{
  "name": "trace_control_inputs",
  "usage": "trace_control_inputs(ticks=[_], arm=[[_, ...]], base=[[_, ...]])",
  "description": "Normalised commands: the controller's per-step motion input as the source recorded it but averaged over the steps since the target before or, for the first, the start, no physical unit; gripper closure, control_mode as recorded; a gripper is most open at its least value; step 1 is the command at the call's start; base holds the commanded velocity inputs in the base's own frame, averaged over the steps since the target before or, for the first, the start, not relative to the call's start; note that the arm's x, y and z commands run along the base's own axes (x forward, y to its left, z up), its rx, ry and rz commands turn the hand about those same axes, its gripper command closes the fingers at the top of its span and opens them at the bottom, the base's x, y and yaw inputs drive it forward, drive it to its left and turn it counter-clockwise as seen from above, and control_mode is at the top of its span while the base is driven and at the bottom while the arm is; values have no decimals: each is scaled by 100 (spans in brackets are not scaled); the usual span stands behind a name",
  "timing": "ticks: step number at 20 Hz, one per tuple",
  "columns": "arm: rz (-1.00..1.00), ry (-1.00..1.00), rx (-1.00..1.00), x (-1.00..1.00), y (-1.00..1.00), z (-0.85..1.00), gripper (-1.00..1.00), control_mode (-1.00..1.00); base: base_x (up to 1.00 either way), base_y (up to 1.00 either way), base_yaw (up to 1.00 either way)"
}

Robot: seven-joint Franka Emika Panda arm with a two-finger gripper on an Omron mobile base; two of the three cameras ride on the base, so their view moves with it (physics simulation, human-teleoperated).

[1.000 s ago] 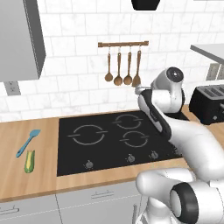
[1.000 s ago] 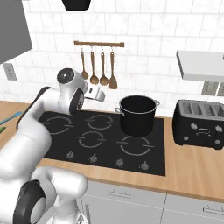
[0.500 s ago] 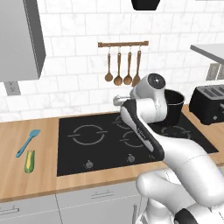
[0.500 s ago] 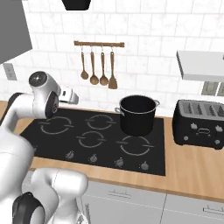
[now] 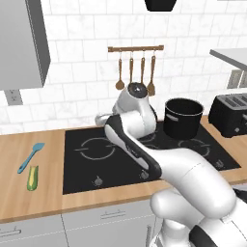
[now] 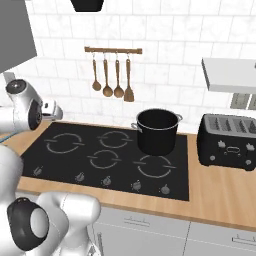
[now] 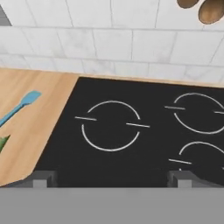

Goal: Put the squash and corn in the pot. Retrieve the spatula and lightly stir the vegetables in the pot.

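Hand view has my gripper empty, fingers spread wide, above the near-left burner of the cooktop. My targets lie off to the left on the wooden counter: the spatula, its long axis slanting far-right to near-left, with the corn just nearer. Reaching them means swinging left. The pot waits at the far right.
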Motion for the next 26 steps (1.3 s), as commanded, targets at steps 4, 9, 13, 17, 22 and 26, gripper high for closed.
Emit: trace_control_inputs(ticks=[4,9,13,17,22,26], arm=[[5,13,-4,0,100,-30,-100,-100],[1,12,-3,0,100,-40,-100,-100],[0,11,0,0,100,-42,-100,-100],[0,12,0,0,100,-42,-100,-100],[0,11,0,0,91,-39,-100,-100],[0,9,0,4,74,-37,-100,-100]], base=[[0,0,0],[0,0,0],[0,0,0],[0,0,0],[0,0,0],[0,0,0]])
